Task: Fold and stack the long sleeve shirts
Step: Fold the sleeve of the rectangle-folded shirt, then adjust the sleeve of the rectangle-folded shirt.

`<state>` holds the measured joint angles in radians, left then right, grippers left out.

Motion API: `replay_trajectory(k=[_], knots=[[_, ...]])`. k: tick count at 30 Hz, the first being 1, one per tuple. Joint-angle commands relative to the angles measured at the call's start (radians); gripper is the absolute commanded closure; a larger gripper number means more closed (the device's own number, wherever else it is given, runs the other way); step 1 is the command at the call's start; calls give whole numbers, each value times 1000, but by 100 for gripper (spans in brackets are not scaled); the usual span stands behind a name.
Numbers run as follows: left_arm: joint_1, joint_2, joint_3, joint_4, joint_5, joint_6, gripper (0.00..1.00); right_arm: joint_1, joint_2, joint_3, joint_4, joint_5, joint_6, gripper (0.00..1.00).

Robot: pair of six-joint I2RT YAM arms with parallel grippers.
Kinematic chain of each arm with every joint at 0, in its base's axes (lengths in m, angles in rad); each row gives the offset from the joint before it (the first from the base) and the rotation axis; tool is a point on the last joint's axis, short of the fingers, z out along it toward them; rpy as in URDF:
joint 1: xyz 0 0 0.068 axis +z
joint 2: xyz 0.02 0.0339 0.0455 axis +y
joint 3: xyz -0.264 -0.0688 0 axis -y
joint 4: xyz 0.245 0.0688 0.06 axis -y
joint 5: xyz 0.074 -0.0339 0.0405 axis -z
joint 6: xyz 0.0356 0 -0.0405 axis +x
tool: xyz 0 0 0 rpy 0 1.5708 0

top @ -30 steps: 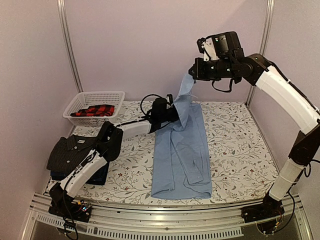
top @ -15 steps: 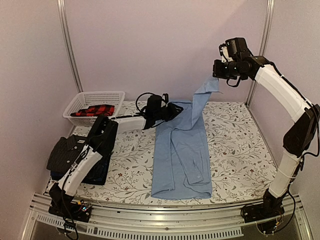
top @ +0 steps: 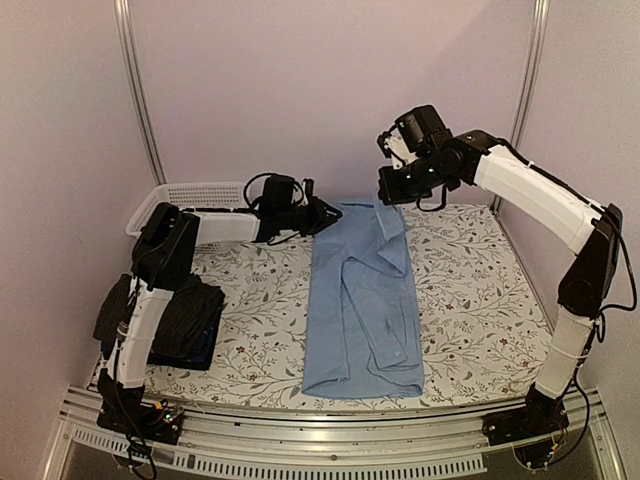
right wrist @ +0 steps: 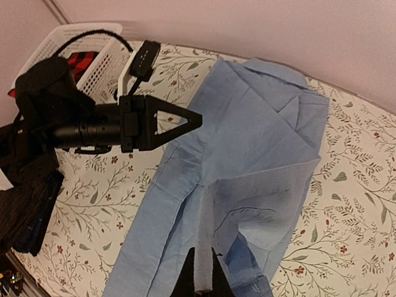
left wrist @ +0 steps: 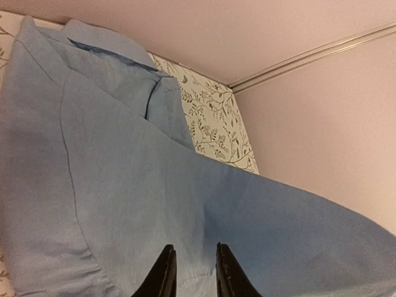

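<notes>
1. Top external view: your plain light blue cloth shirt (top: pixel 360 300) lies lengthwise on the floral counter (top: pixel 470 300), right of the white plastic lattice basket (top: pixel 200 190). Dark folded shirts (top: pixel 200 325) sit stacked on the basket's arm-base side.
2. The right gripper (right wrist: pixel 201 272) has its jaws clamped on a strip of blue cloth, held up at the shirt's end level with the basket. You are likely mid sleeve-fold.
3. The left gripper (left wrist: pixel 194 247) sits between basket and shirt, jaws a slit apart. You cannot tell if they pinch cloth.
4. Next, lay that strip flat across the body.

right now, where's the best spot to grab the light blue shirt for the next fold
Probably a corner of its near hem, coming in low from the near side: the light blue shirt lies lengthwise, collar far, and that hem is a flat, free edge.
</notes>
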<state>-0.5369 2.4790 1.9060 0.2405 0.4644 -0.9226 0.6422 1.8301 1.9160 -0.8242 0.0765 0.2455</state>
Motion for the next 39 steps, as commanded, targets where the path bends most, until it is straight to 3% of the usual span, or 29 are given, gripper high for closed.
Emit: replay_trajectory(k=[1, 7, 14, 17, 21, 24, 32, 39], knots=[[48, -219, -183, -44, 55, 71, 76, 90, 89, -40, -87, -60, -41, 100], [72, -420, -412, -124, 69, 122, 75, 172, 208, 8, -146, -146, -61, 100], [80, -551, -521, -236, 87, 177, 75, 246, 300, -18, -170, -180, -56, 98], [80, -572, -553, -295, 109, 197, 72, 270, 292, -52, -120, -201, -35, 77], [72, -577, -590, -329, 160, 226, 65, 271, 155, -191, 9, -201, 19, 47], [55, -574, -594, -396, 166, 278, 62, 264, 82, -275, 54, -139, 53, 37], [-44, -577, -684, -478, 160, 357, 60, 159, -108, -617, 293, -131, 193, 46], [-109, -534, -683, -538, 94, 412, 58, 41, -209, -855, 518, -205, 300, 47]])
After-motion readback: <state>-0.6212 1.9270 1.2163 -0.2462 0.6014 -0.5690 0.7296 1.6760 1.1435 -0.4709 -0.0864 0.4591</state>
